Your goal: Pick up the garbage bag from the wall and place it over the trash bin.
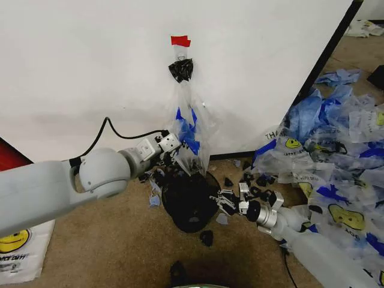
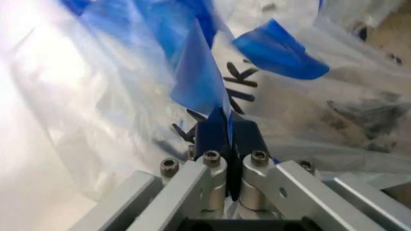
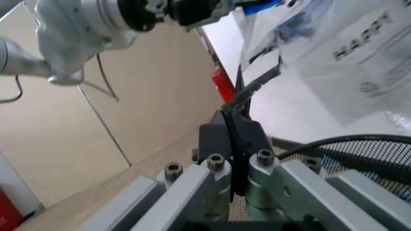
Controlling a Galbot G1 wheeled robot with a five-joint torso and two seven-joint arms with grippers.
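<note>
Tan carpeted floor (image 1: pixel 120 240) is carrying a round black mesh trash bin (image 1: pixel 189 204), scattered black scraps (image 1: pixel 206 238), and heaped clear printed plastic bags (image 1: pixel 336 174).

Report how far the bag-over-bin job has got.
Nothing finished: the garbage bag hangs on the wall under red tape. In hand: the left gripper is shut on its blue strip; the right gripper pinches a black scrap. Left: unhooking and spreading it over the bin.

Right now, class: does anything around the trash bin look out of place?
Yes. Dozens of loose plastic bags lie heaped on the floor to the right of the trash bin, and black scraps are scattered beside it.
</note>
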